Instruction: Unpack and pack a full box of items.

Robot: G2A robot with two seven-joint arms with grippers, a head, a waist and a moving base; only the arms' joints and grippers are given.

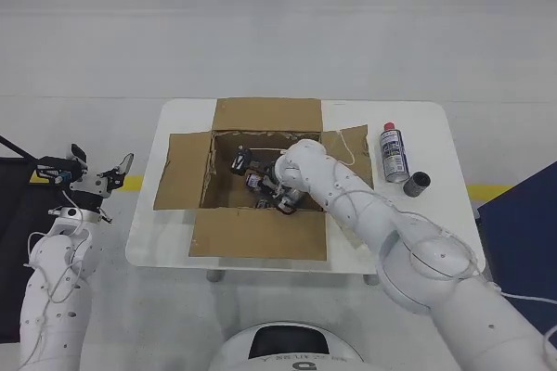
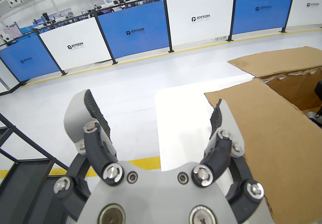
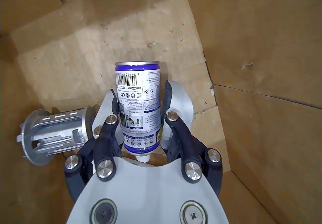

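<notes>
The open cardboard box (image 1: 225, 232) stands in the middle of the white table (image 1: 427, 125). My right gripper (image 3: 139, 90) is down inside the box, closing around a blue and white spray can (image 3: 138, 99) whose nozzle end points back at the wrist. A silver slotted metal part (image 3: 50, 132) lies on the box floor right beside it. In the top view the right gripper (image 1: 283, 199) sits among dark items (image 1: 241, 162) in the box. My left gripper (image 2: 153, 104) hangs open and empty off the table's left side, also seen as the left gripper (image 1: 97, 172) from above.
A second spray can (image 1: 393, 151) lies on the table to the right of the box, with a black cylinder (image 1: 416, 184) near it. All box flaps (image 2: 271, 134) are folded outward. A dark rack (image 1: 0, 241) stands left of the table.
</notes>
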